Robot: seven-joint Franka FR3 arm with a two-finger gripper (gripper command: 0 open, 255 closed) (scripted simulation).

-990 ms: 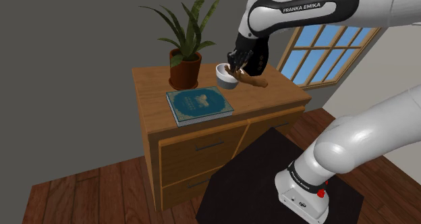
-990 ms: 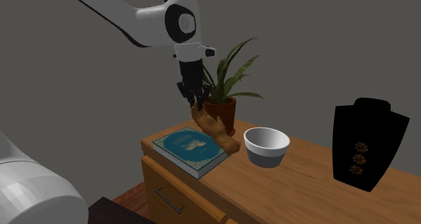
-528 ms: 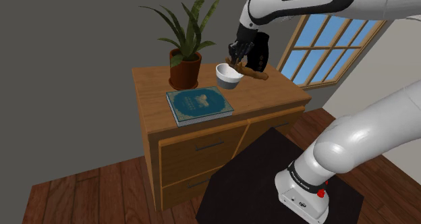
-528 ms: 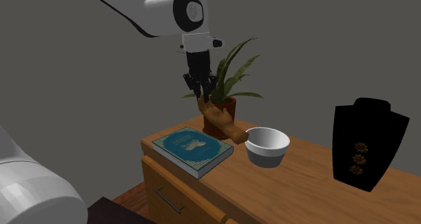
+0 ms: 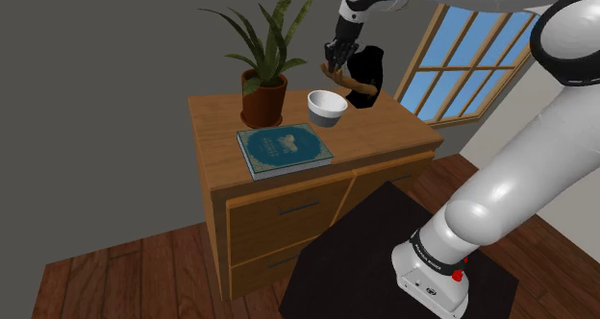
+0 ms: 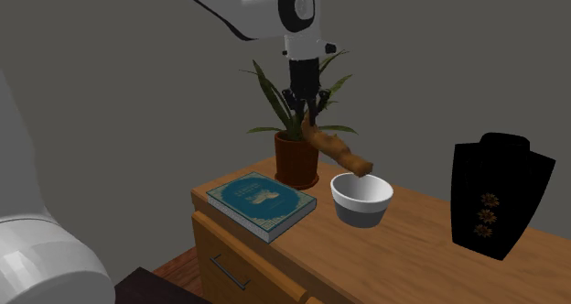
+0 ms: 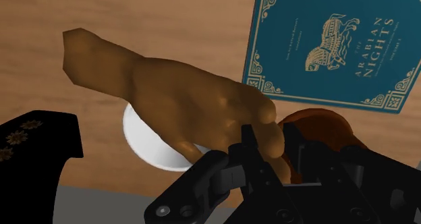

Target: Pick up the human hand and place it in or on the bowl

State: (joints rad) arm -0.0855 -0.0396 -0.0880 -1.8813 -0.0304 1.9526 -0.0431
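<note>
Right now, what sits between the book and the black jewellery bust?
The white bowl, seen in the second exterior view; the gripped hand hangs above it.

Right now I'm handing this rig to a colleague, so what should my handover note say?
Hand: shut on the finger end of the brown hand model, above the dresser.
Model: in the air, tilted, wrist end down over the white bowl, apparently not touching it.
Bowl: upright on the dresser, between the book and a black bust.
Done: pick-up.
Left: lower the model into the bowl, open the hand.
</note>
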